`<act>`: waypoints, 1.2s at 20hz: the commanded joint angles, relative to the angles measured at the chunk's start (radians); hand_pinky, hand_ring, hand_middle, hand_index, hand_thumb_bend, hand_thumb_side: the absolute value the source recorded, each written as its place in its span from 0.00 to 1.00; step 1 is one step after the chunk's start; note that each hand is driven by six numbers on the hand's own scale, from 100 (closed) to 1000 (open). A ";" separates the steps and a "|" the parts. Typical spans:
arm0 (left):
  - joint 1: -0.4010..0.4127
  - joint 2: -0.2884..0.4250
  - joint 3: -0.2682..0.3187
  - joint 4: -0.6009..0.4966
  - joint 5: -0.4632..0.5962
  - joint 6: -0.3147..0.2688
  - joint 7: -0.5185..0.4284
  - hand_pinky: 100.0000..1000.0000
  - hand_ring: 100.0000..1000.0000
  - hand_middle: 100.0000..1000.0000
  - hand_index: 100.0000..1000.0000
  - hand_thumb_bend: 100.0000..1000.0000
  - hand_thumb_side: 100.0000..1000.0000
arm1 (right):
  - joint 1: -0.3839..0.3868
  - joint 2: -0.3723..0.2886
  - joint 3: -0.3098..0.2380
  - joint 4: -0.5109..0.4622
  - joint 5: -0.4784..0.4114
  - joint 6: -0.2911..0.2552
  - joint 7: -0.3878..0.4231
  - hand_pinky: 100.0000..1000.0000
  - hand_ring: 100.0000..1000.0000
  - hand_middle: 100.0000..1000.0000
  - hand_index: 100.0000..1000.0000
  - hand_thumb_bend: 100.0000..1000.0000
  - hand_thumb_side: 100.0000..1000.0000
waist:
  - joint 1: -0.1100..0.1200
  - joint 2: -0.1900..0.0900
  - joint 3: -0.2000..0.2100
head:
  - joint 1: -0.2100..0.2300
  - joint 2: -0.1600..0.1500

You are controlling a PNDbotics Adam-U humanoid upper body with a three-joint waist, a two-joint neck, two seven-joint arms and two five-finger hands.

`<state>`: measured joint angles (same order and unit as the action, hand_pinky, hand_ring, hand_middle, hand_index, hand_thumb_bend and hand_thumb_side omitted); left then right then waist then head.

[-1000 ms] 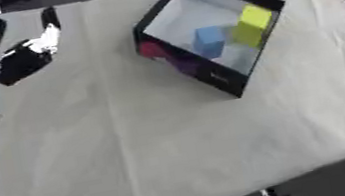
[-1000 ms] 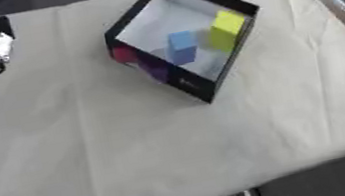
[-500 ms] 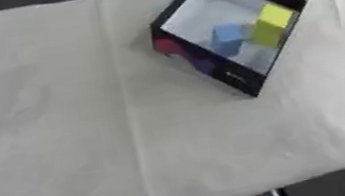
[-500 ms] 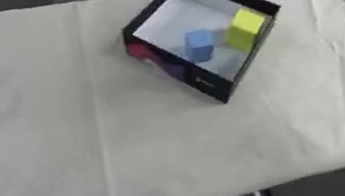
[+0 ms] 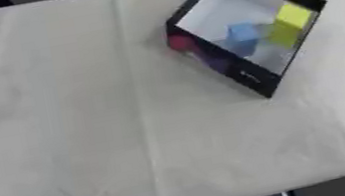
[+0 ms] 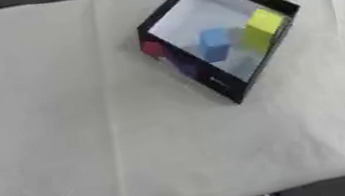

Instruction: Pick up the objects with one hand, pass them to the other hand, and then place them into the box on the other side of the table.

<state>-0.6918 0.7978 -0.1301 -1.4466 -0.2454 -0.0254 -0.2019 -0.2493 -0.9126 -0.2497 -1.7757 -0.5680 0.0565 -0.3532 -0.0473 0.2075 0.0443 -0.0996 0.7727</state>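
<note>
Hands: neither one shows in either eye view, so whether the fingers are spread, curled or holding anything can't be told from here.

Counter (image 5: 85,135) is covered in a cream cloth with a few creases, nothing loose lying on it that I can see. Box (image 5: 254,75) sits toward the far right, black-walled, pale inside, turned corner-on to the near edge.

Inside it: blue block (image 5: 242,38) near the middle, yellow block (image 5: 290,22) just beside it against the far-right wall. A reddish shape (image 6: 153,48) shows at the box's left corner (can't tell if it's an object or print on the wall).

Handling guess: blocks look like light, stiff cubes with flat faces, not fragile. Best hold would be thumb and fingers on two opposite flat faces, mid-height, leaving the other pair of faces free for the receiving hand. Smooth faces may slip at the handover.

Judging by this, the placing looks done.
</note>
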 commanded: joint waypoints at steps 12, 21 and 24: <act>0.004 0.099 0.083 0.128 -0.075 -0.010 -0.068 0.79 0.73 0.69 0.79 0.02 0.60 | 0.048 -0.029 -0.056 -0.019 0.020 -0.007 -0.060 0.64 0.96 0.91 0.99 0.00 0.52 | 0.016 -0.006 -0.006 | 0.101 -0.047; 0.015 0.123 0.114 0.165 -0.085 -0.008 -0.083 0.80 0.74 0.71 0.80 0.05 0.60 | 0.086 -0.014 -0.075 -0.048 0.050 -0.004 -0.077 0.64 0.96 0.91 0.99 0.00 0.51 | 0.024 0.019 -0.014 | 0.170 -0.095; 0.020 0.130 0.118 0.178 -0.089 -0.008 -0.094 0.80 0.75 0.71 0.80 0.07 0.62 | 0.092 -0.009 -0.079 -0.049 0.054 -0.001 -0.081 0.64 0.96 0.91 0.99 0.00 0.51 | 0.025 0.022 -0.015 | 0.180 -0.097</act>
<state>-0.6633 0.8775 -0.0296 -1.2661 -0.3288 -0.0328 -0.2911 -0.1532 -0.8955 -0.3088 -1.8063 -0.5221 0.0556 -0.4297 -0.0373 0.2270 0.0310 0.0729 0.6914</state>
